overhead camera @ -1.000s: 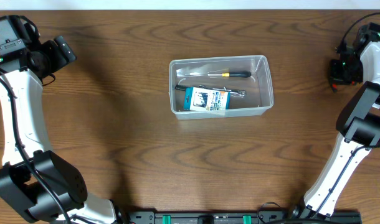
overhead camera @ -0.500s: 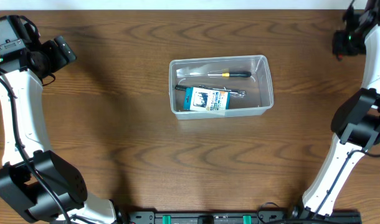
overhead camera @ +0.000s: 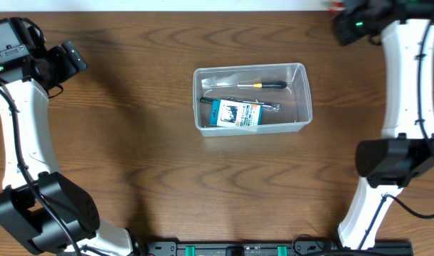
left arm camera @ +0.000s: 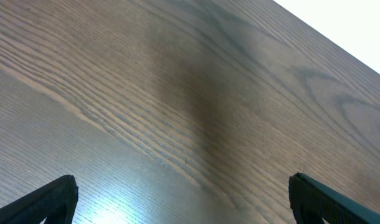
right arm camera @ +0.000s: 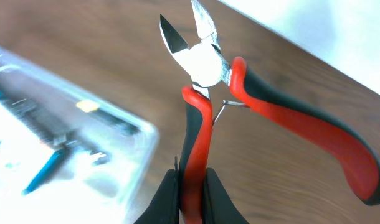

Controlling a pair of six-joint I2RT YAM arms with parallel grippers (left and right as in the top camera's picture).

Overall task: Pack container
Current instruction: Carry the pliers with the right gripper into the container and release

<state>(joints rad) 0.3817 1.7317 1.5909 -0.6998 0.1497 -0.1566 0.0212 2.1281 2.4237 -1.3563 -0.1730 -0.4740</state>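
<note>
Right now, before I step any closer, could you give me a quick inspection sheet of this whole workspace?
Surface: brown wood-grain table.
Job's things: clear container mid-table, holding a screwdriver, a blue-and-white packet and a slim metal tool partly under it; red-and-black cutters outside it.
Clutter: nothing seen.
Grippers: left gripper open and empty over bare wood; right gripper shut on one handle of the cutters, near the far right corner.
Cables: black cables along the arms, away from the container.
Surroundings: white strip beyond the far edge; black rail at the near edge.
</note>
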